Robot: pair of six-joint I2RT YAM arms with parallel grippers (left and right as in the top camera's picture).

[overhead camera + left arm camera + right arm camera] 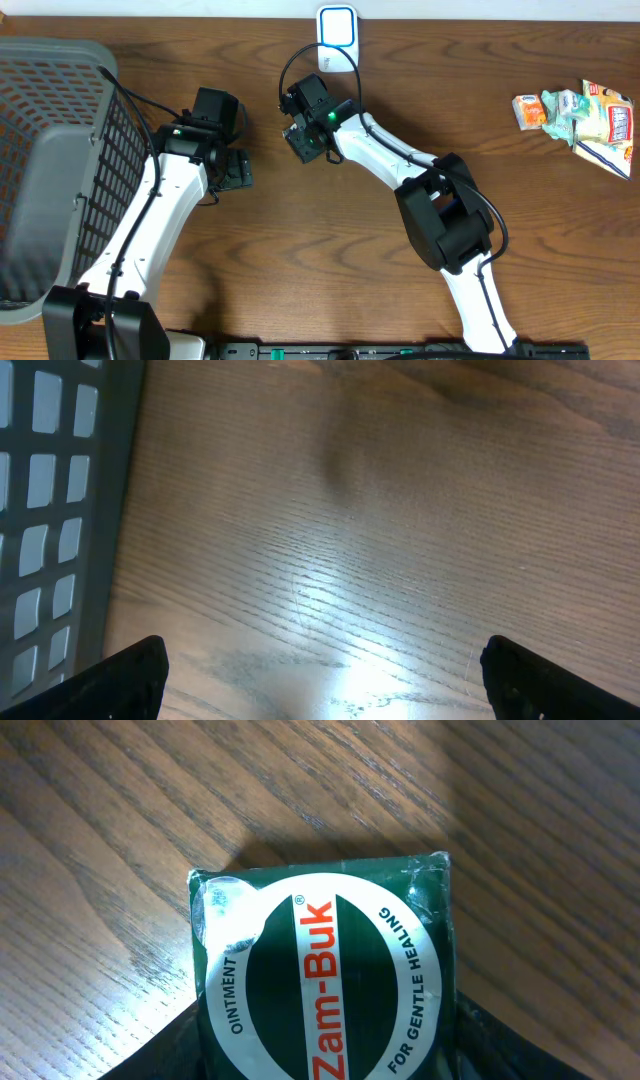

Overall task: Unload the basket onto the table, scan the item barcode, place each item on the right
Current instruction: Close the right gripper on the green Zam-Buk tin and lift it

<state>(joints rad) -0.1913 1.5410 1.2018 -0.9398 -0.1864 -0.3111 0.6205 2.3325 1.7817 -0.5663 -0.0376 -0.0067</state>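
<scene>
The item is a dark green Zam-Buk ointment box (320, 960) with a white ring and red lettering. It sits between the fingers of my right gripper (325, 1055), which are closing on both of its sides just above the wooden table. No barcode shows on the face I see. From overhead, the right gripper (303, 142) is closing on the box a short way in front of the white, blue-rimmed scanner (338, 28) at the table's back edge. My left gripper (235, 172) is open over bare wood, its jaws (325, 685) wide apart with nothing between them.
A large grey mesh basket (60, 150) fills the left side, its wall close to the left arm. A pile of snack packets (580, 115) lies at the far right. Black cables run from both wrists.
</scene>
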